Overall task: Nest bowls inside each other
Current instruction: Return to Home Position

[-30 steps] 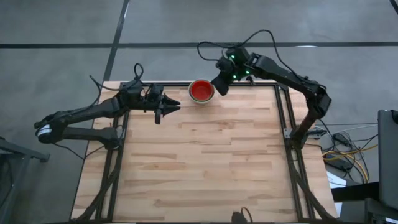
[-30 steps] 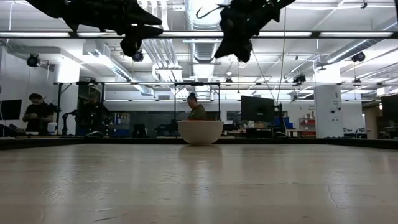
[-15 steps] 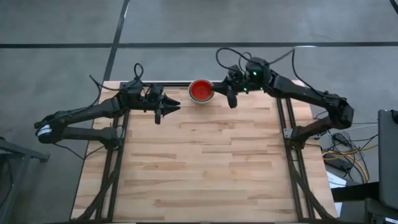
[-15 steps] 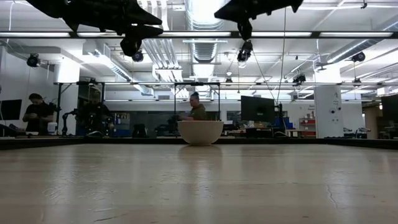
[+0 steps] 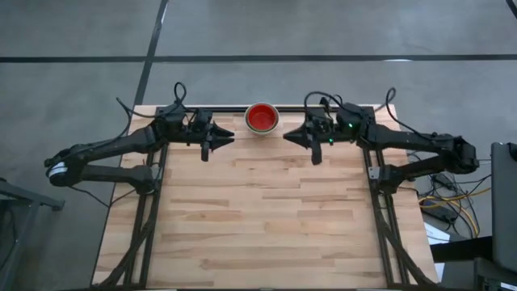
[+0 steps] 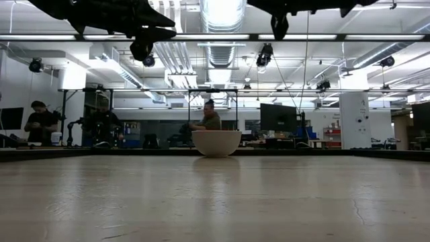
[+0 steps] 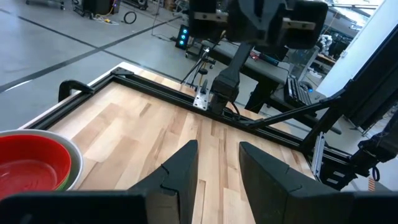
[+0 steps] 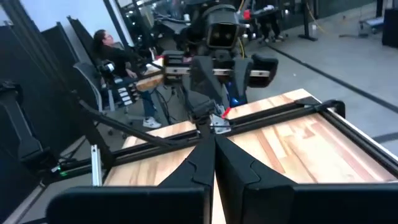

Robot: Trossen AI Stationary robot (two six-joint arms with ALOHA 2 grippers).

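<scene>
The right gripper (image 5: 292, 137) has swung back from the stack of small round plastic bowls (image 5: 262, 118) (red one uppermost) at the light wooden table (image 5: 266, 210) edge, fingers pressed together on nothing. The left gripper (image 5: 224, 137) waits nearby, fingers parted. Nesting looks finished.

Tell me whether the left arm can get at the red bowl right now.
Probably yes. The left gripper hangs open beside the red bowl with nothing between them; the right gripper, shut, sits on the bowl's far side, clear of that path.
</scene>
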